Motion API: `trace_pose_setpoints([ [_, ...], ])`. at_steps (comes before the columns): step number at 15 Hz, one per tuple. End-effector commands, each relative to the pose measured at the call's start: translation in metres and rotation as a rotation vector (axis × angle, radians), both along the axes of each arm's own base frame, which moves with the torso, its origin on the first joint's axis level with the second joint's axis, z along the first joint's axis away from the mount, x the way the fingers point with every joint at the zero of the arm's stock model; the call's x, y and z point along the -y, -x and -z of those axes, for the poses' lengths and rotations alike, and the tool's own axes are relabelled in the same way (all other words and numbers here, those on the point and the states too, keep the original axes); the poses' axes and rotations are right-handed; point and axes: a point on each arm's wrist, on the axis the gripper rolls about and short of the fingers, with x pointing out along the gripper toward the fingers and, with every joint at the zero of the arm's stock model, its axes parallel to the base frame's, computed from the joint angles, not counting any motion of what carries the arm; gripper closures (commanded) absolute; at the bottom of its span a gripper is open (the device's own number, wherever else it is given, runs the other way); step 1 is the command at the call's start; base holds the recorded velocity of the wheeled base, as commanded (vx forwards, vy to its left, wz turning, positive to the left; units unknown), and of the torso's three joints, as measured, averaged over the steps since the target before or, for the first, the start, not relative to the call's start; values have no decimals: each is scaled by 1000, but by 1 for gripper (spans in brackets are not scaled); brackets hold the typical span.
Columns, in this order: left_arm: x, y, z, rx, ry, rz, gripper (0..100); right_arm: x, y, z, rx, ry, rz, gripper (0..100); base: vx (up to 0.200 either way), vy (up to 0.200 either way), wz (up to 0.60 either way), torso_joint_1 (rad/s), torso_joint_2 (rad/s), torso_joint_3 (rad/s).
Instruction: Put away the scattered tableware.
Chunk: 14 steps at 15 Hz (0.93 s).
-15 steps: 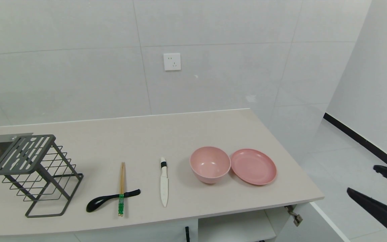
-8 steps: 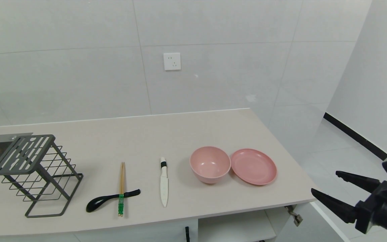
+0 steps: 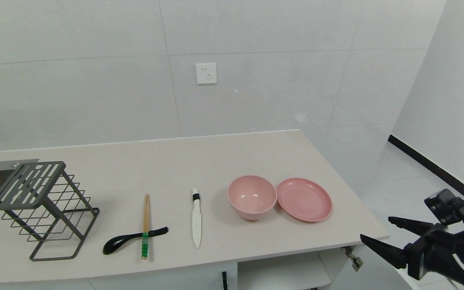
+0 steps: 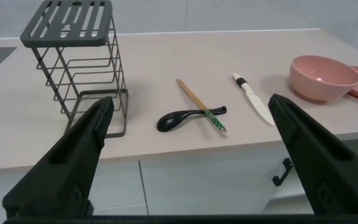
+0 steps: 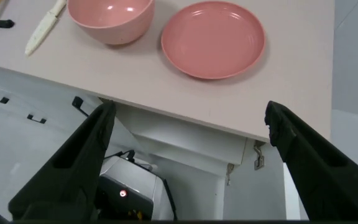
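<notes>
We saw the right gripper (image 3: 375, 227) at the lower right of the head frame, off the counter's right end, its black jaws spread apart and holding nothing. The left gripper (image 4: 190, 102) was likewise released, its two fingers wide apart. On the pale beige countertop (image 3: 199, 157) the tableware lay in a row across the lower middle of the head frame. A round pink plate (image 3: 304, 199) lay farthest right, just beside a deep pink bowl (image 3: 251, 196). Left of the bowl lay a white knife with a black band (image 3: 196, 219), then a pair of wooden chopsticks with green ends (image 3: 146, 225) crossing the handle of a black spoon (image 3: 129, 238). A dark grey wire rack (image 3: 38, 203) stood upright at the lower left
</notes>
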Motion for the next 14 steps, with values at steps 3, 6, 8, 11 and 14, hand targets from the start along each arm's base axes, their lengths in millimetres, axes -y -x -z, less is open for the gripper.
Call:
trace_pose_setpoints([
  [3, 0, 0, 0, -1, 1, -1, 0, 9, -35, 41, -79, 5, 62, 0, 0, 0, 0, 0, 0, 0],
  [6, 0, 0, 0, -1, 1, -1, 0, 7, -38, 53, -127, 7, 52, 0, 0, 0, 0, 0, 0, 0],
  [8, 0, 0, 0, -1, 1, 0, 0, 6, -39, 53, -125, 6, 50, 0, 0, 0, 0, 0, 0, 0],
  [11, 0, 0, 0, -1, 1, -1, 0, 8, -59, 53, -79, 1, 63, 0, 0, 0, 0, 0, 0, 0],
  [14, 0, 0, 0, -1, 3, -1, 0, 6, -92, 62, -41, -3, 64, 0, 0, 0, 0, 0, 0, 0],
])
